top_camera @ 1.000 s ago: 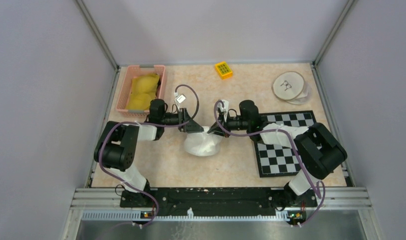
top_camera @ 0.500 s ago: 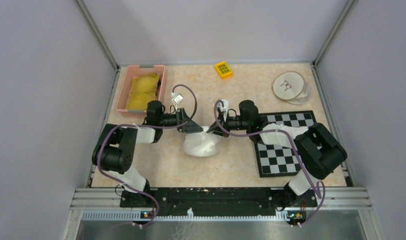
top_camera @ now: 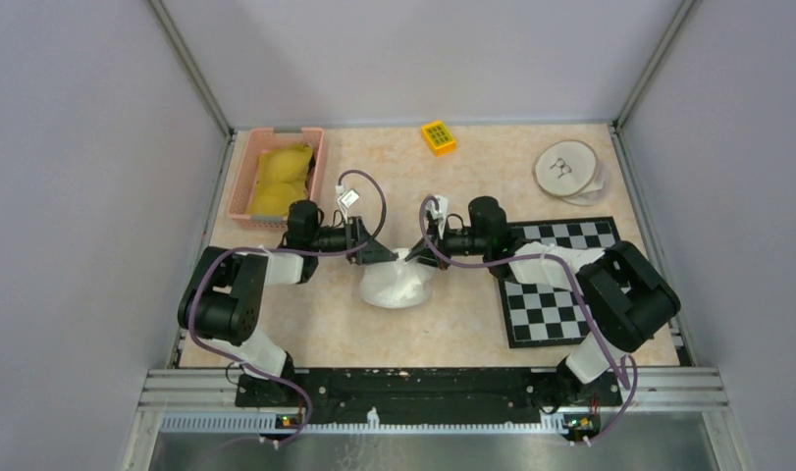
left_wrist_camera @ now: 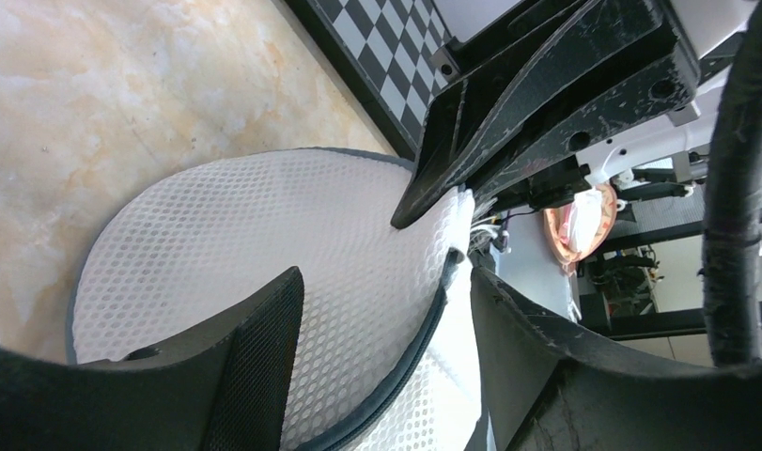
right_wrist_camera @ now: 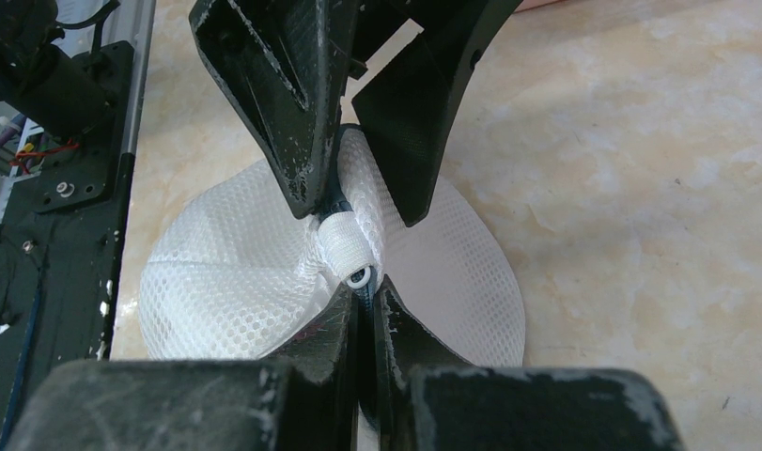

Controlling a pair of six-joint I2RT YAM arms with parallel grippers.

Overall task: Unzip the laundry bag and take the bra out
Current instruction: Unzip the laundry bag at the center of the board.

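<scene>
The white mesh laundry bag (top_camera: 398,283) lies mid-table between both arms; it also shows in the left wrist view (left_wrist_camera: 264,244) and the right wrist view (right_wrist_camera: 226,272). My right gripper (right_wrist_camera: 365,289) is shut on the dark zipper pull just below the white zipper end cover (right_wrist_camera: 344,246), at the bag's upper edge (top_camera: 416,257). My left gripper (left_wrist_camera: 386,272) is open, its fingers straddling the bag's dark-seamed rim opposite the right gripper (top_camera: 387,255). It also shows in the right wrist view (right_wrist_camera: 358,211). The bra is hidden inside the bag.
A pink basket (top_camera: 238,186) holding yellow cloth stands at the back left. A small yellow block (top_camera: 438,137) lies at the back centre. Round wooden discs (top_camera: 567,169) lie at the back right. A chessboard (top_camera: 560,294) lies under my right arm.
My left arm has drawn back a little to the left while its fingers stay at the bag's rim. The right gripper and the bag have hardly moved.
</scene>
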